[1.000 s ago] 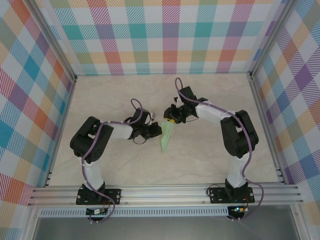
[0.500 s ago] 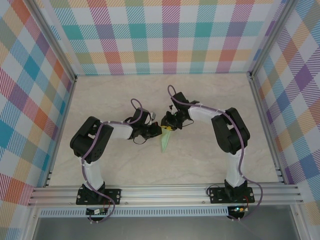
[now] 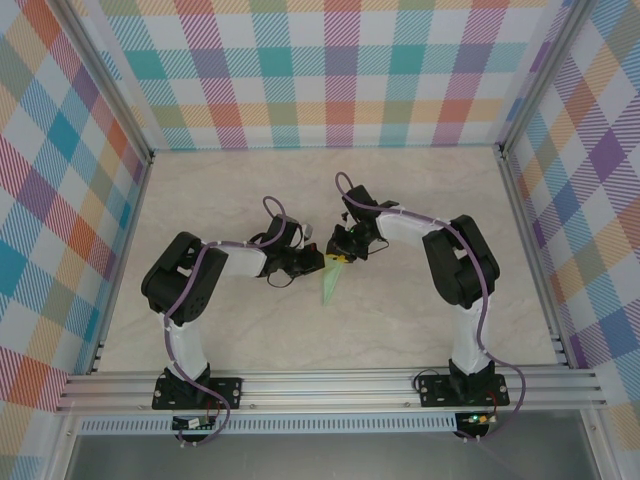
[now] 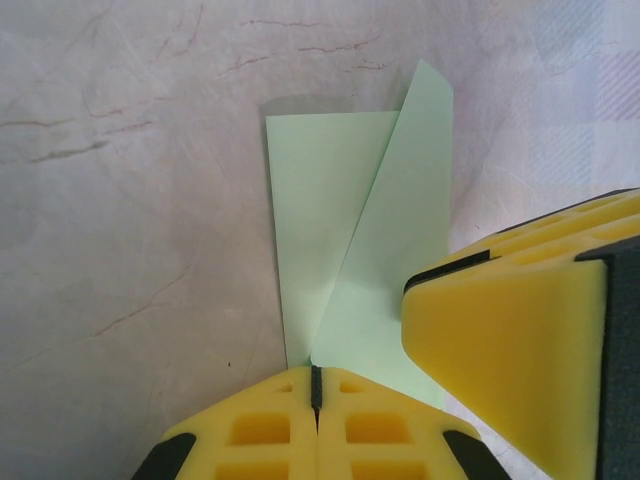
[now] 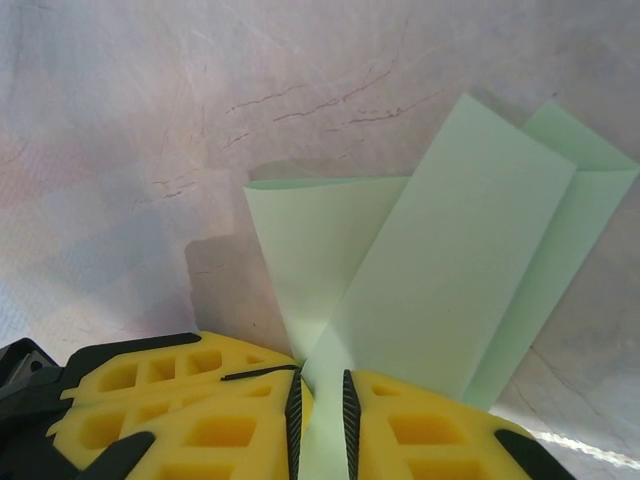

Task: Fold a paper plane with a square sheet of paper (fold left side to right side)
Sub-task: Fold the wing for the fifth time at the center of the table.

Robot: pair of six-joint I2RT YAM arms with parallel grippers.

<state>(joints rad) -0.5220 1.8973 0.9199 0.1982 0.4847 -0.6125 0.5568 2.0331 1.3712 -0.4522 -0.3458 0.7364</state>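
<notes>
Since a second ago the right arm has come down, and its fingers [image 3: 343, 255] now sit at the far end of the paper plane [image 3: 330, 283]. They stand a narrow gap apart, with green paper showing in the gap. The left fingers [image 4: 260, 435] are pressed together at the plane's edge; whether they pinch it cannot be told. The plane lies on the counter [image 3: 240, 330] between the arms, a narrow strip with one layer folded slantwise over another.
</notes>
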